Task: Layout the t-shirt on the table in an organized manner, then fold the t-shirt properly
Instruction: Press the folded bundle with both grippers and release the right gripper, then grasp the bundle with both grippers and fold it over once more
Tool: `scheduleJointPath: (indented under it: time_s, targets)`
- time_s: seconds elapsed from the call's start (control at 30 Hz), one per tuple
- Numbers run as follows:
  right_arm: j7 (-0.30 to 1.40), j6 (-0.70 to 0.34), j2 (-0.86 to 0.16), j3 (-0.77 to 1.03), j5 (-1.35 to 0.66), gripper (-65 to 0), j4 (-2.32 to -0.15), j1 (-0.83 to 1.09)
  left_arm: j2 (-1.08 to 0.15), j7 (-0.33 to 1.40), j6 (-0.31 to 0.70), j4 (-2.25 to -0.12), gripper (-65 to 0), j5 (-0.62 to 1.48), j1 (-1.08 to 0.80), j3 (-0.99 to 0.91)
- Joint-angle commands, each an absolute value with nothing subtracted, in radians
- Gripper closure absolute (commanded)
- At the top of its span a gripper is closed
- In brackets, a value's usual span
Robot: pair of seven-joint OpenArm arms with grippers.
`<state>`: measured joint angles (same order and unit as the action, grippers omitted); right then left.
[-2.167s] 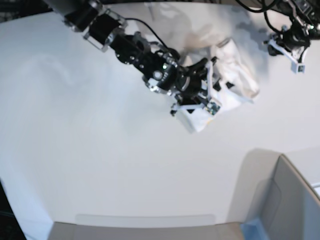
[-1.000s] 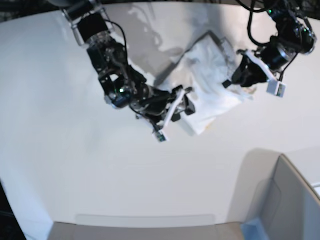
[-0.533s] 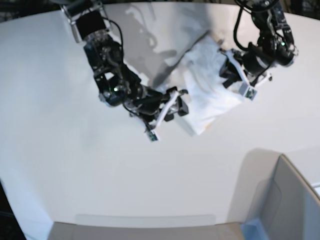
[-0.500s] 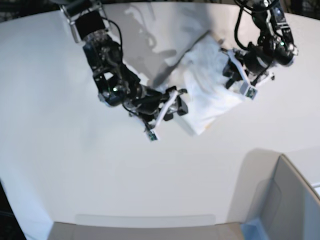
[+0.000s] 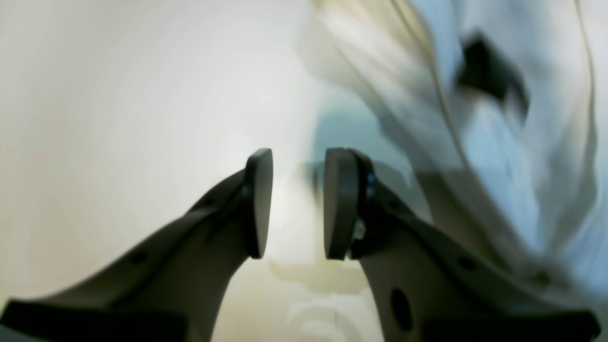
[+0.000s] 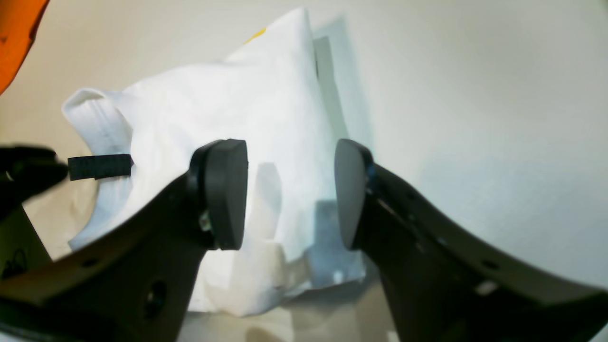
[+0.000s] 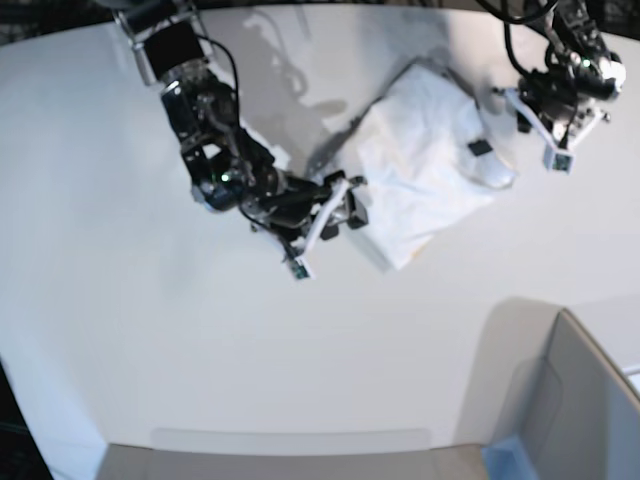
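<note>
A: Left wrist view badly smeared; t-shirt (image 5: 498, 118) only pale streaks, dark patch on it unreadable, cut off at the top and right edges.

B: Print? Just a yellow fleck at the far fold in the right wrist view; lettering hidden. Lower hem masked behind the right gripper (image 6: 289, 199).

A: Orange thing (image 6: 16, 33) at the top left corner clipped, unidentifiable.

B: Grey box (image 7: 585, 400) cropped at the base view's lower right.
</note>
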<state>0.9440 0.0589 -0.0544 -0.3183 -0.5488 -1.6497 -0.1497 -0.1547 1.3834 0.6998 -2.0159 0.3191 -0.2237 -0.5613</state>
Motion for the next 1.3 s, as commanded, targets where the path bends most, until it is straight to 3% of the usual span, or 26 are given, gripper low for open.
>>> scheduleJointPath:
  time_s: [0.0, 0.4, 0.8, 1.0, 1.1, 1.17, 1.27]
  targets:
    - [0.926, 0.053, -0.048, -0.315, -0.558, -29.8, -1.672, -0.171, -0.163, 1.365, 0.698, -2.035, -19.3, 0.340, -0.188, -0.562]
    - [0.926, 0.053, -0.051, -0.317, -0.555, -29.8, -1.670, -0.171, -0.120, 1.354, 0.698, -2.032, -19.3, 0.467, -0.136, -0.374]
    - [0.928, 0.051, -0.053, -0.318, -0.556, -29.8, -1.670, -0.173, -0.140, 1.218, 0.698, -1.776, -19.3, 0.242, -0.137, -0.430]
    - [0.931, 0.005, -0.051, -0.415, -0.555, -29.8, -1.719, -0.234, -0.130, 1.219, 0.698, -2.025, -19.3, 0.254, -0.142, -0.432]
    - [0.932, 0.004, -0.051, -0.509, -0.553, -29.5, -1.724, -0.292, -0.104, 1.221, 0.698, -2.046, -19.3, 0.262, -0.137, -0.430]
    - [0.932, 0.005, -0.051, -0.558, -0.552, -25.2, -1.721, -0.321, -0.101, 1.221, 0.698, -2.046, -18.8, 0.266, -0.140, -0.430]
    - [0.931, 0.007, -0.039, -0.581, -0.552, -10.1, -1.687, -0.360, -0.097, 1.221, 0.698, -2.046, -11.6, 0.268, -0.151, -0.423]
